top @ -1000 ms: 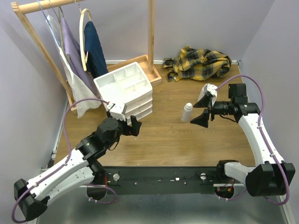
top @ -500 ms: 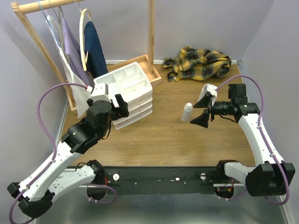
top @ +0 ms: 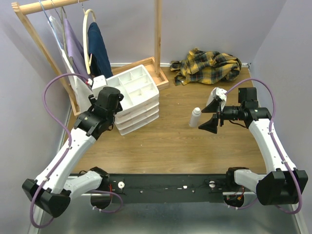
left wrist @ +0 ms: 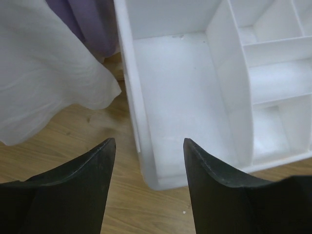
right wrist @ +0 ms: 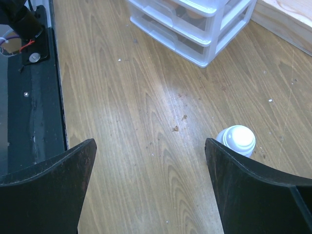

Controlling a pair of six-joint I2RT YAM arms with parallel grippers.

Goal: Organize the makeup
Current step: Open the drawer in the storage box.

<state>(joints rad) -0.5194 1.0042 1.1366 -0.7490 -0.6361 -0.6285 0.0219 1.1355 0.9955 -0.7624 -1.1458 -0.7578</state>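
Note:
One white capped bottle point(top: 195, 117) stands upright on the wooden table, right of centre. My right gripper point(top: 208, 115) is open and empty just right of it. In the right wrist view the bottle point(right wrist: 236, 140) sits just ahead of one fingertip point(right wrist: 214, 151) of that gripper point(right wrist: 149, 141), apart from it. My left gripper point(top: 116, 98) is open and empty over the near left corner of the white drawer unit point(top: 141, 97). In the left wrist view that gripper point(left wrist: 148, 141) looks into a bare top compartment point(left wrist: 175, 92). Peach shapes point(right wrist: 194, 13) show faintly through a drawer front. No pencil sticks are in view.
A wooden clothes rack point(top: 46, 44) with hanging garments point(top: 80, 63) stands at the back left, and a white garment point(left wrist: 44, 73) hangs beside the drawer unit. A yellow plaid cloth point(top: 209, 66) lies at the back right. A black rail point(top: 165, 187) runs along the near edge.
My left arm has swung up and to the back left, bringing its gripper from in front of the drawer unit to over its near left corner. The right arm and the bottle have not moved.

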